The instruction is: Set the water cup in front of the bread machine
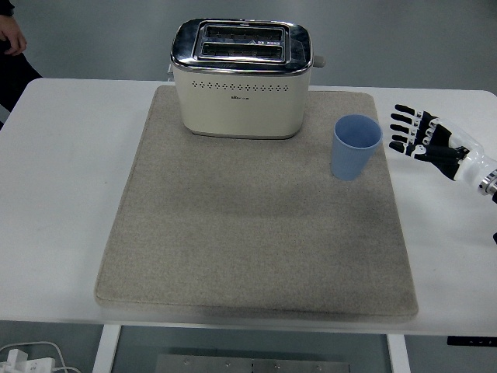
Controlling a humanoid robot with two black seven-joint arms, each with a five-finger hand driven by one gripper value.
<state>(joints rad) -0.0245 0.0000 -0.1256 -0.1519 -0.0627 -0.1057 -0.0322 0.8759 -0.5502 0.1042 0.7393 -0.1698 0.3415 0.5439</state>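
Note:
A light blue water cup (pixel 356 147) stands upright on the right side of the beige mat (pixel 248 225), to the right of and slightly nearer than the cream and chrome bread machine (pixel 241 80) at the mat's far edge. My right hand (pixel 415 133) comes in from the right edge, fingers spread and empty, just right of the cup and apart from it. The left arm is out of view.
The white table (pixel 62 194) holds the mat. A person's arm in a dark sleeve (pixel 11 47) shows at the top left corner. A white cable and plug (pixel 23 359) lie on the floor below the table's near left.

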